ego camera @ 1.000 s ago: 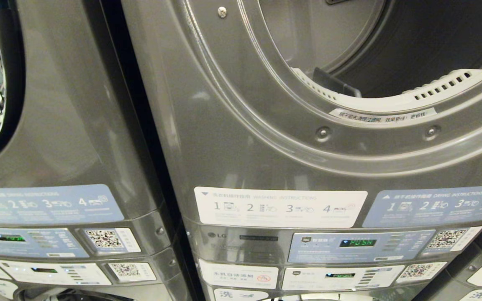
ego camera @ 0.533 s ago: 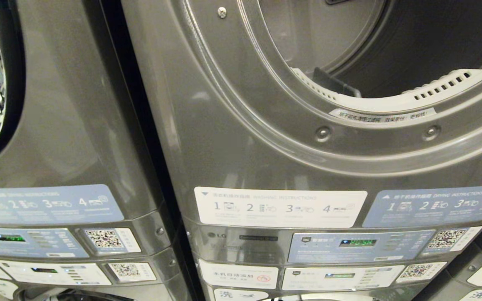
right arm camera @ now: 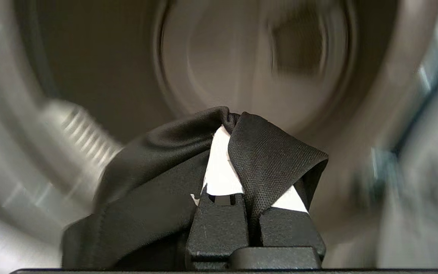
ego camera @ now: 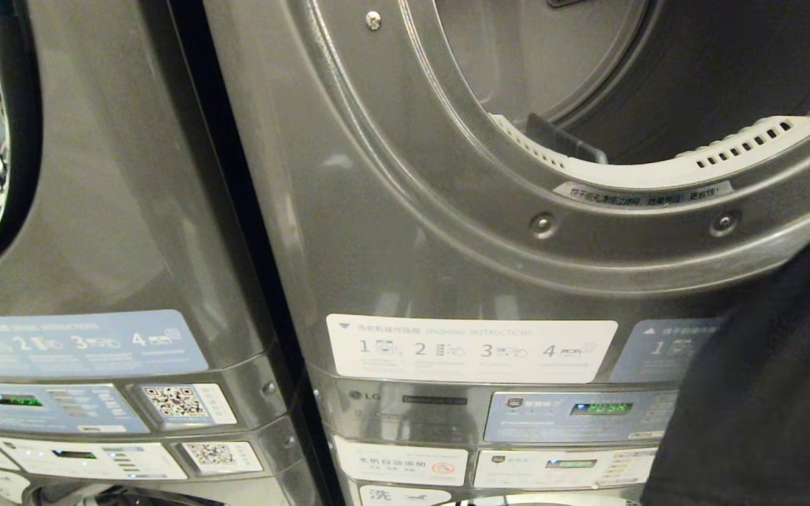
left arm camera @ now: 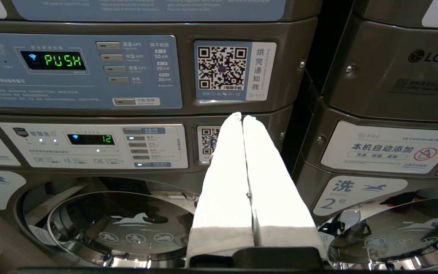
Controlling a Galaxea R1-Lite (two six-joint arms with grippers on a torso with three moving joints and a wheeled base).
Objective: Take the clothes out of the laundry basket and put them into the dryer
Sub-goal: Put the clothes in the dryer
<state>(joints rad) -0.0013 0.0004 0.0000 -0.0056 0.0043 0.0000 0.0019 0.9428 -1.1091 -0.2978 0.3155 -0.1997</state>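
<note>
The dryer [ego camera: 447,211] stands open in the head view, its dark drum [ego camera: 693,77] at the upper right. A black garment [ego camera: 763,393] hangs in front of the dryer's lower right, below the opening's rim. In the right wrist view my right gripper [right arm camera: 228,125] is shut on that black garment [right arm camera: 272,160], which drapes over both white fingers, and it faces the blurred drum [right arm camera: 242,64]. My left gripper [left arm camera: 242,116] is shut and empty, parked low in front of the machines' control panels. The laundry basket is out of view.
A second grey machine [ego camera: 95,211] stands to the left across a dark gap. Instruction labels [ego camera: 472,348] and a lit control panel [ego camera: 588,414] run under the dryer opening. Round washer doors [left arm camera: 120,228] sit below, near the left gripper.
The black garment has risen into the head view at the lower right and now covers part of the labels and panel. The machines and the camera have not shifted.
</note>
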